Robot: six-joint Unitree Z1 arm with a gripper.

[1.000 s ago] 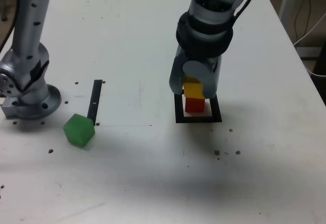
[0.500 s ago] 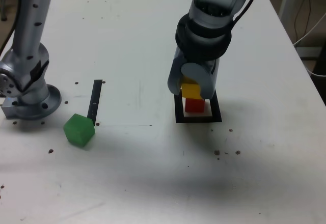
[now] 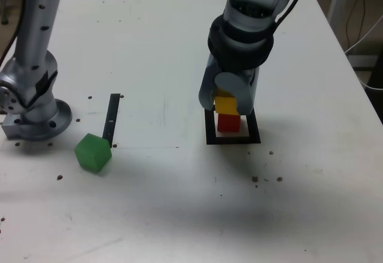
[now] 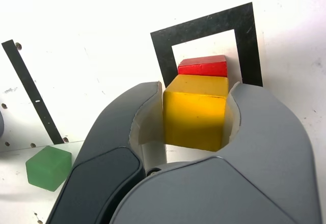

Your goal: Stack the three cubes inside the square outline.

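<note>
green cube (image 3: 93, 152) sits loose on the table (image 3: 179, 203) at the exterior view's left, just beside the black strip (image 3: 111, 118), well apart from the stack; gripper (image 3: 228, 100) is clamped on the yellow cube (image 4: 194, 112), jaws tight on two opposite faces; yellow sits on or just above the red cube (image 3: 228, 122) inside the square outline (image 3: 233, 138); contact can't be confirmed; risks: wrist view shows yellow offset from red, so release could tip it; a jaw dragging on opening could knock red off centre; the green cube's pickup comes next.
</note>
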